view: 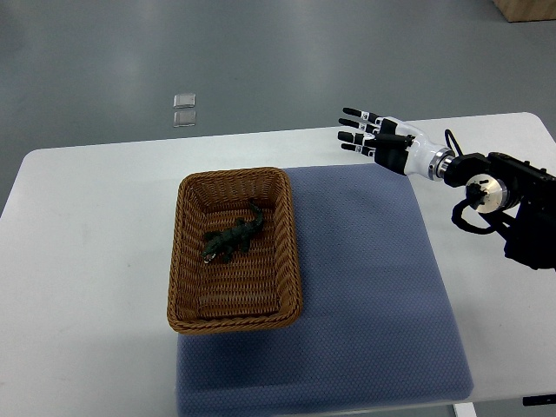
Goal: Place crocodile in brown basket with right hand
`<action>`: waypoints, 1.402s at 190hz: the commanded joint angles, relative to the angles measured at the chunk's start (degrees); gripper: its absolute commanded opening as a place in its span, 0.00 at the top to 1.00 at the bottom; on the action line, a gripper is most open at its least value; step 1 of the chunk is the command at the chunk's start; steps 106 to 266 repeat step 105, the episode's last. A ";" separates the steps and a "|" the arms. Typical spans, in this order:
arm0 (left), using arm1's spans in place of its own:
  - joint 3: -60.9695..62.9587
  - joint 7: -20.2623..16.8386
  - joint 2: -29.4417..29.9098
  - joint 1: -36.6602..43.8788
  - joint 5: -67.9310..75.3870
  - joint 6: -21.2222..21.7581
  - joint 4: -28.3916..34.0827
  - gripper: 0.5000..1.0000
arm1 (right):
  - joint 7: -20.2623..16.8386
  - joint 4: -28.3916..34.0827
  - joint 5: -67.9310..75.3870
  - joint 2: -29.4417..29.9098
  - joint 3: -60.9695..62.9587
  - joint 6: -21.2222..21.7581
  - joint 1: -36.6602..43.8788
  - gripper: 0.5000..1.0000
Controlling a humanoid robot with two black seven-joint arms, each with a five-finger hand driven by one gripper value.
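Right hand hangs beyond the brown basket and well to its right, fingers stretched flat and spread, holding nothing. Its arm is cut off by the picture's right edge. The crocodile lies inside the basket, on its woven bottom toward the far end. Right of the basket a blue mat gives wide, bare room, and left of it runs white tabletop. Beyond the basket, on grey floor, sit two small clear squares, too small to identify.

Right hand empty, fingers straight & spread, arm in from right
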 commanded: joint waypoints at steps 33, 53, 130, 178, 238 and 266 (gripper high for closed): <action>-0.08 0.00 0.00 -0.08 -0.07 0.00 0.00 0.00 | 0.35 0.00 4.63 0.00 0.09 -0.55 -1.71 0.14; 0.01 0.00 0.00 0.01 0.02 0.00 0.00 0.00 | 0.61 -0.09 4.63 -0.09 0.09 -0.46 -1.97 0.14; -0.08 0.00 0.00 0.01 0.02 0.00 0.00 0.00 | 0.70 -0.35 4.63 -0.26 0.09 -0.55 -1.97 0.14; -0.08 0.00 0.00 0.01 0.02 0.00 0.00 0.00 | 0.70 -0.35 4.63 -0.26 0.09 -0.55 -1.97 0.14; -0.08 0.00 0.00 0.01 0.02 0.00 0.00 0.00 | 0.70 -0.35 4.63 -0.26 0.09 -0.55 -1.97 0.14; -0.08 0.00 0.00 0.01 0.02 0.00 0.00 0.00 | 0.70 -0.35 4.63 -0.26 0.09 -0.55 -1.97 0.14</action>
